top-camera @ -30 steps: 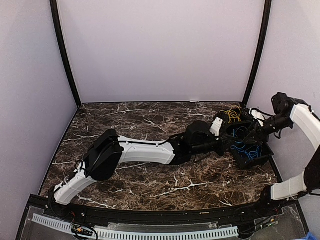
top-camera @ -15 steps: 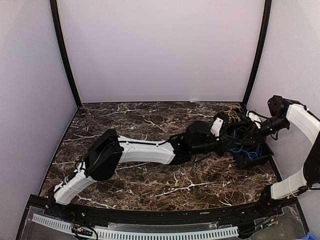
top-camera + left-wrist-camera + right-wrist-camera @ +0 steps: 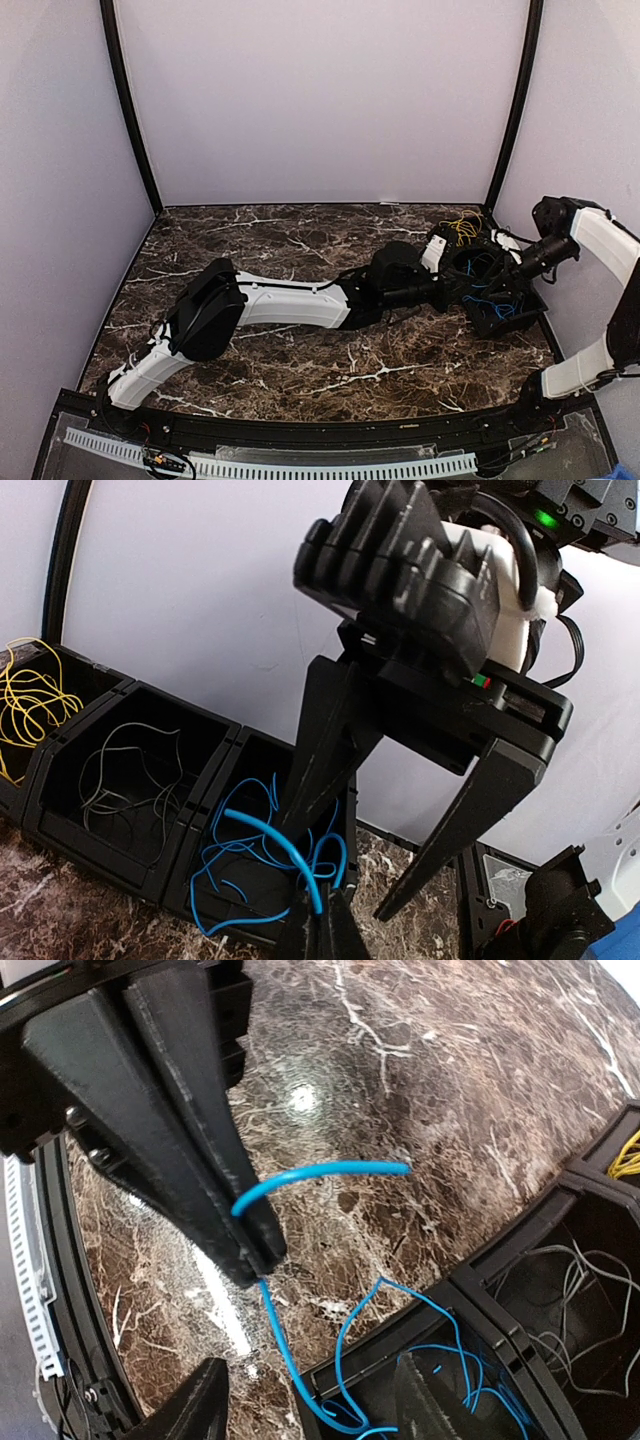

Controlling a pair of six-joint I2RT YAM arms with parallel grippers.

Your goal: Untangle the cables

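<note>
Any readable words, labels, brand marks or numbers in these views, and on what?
None readable. No text shows on the black bins, the blue cables, the yellow cables, the marble table, the left arm or the right arm.
A green light on the right arm carries no characters.

The left arm (image 3: 290, 305) reaches low and far to the right, the left end effector (image 3: 250, 1245) pinched shut on a blue cable (image 3: 320, 1172). The right arm (image 3: 605, 240) bends in from the right edge, the right end effector (image 3: 340, 870) spread wide just beside it.
</note>
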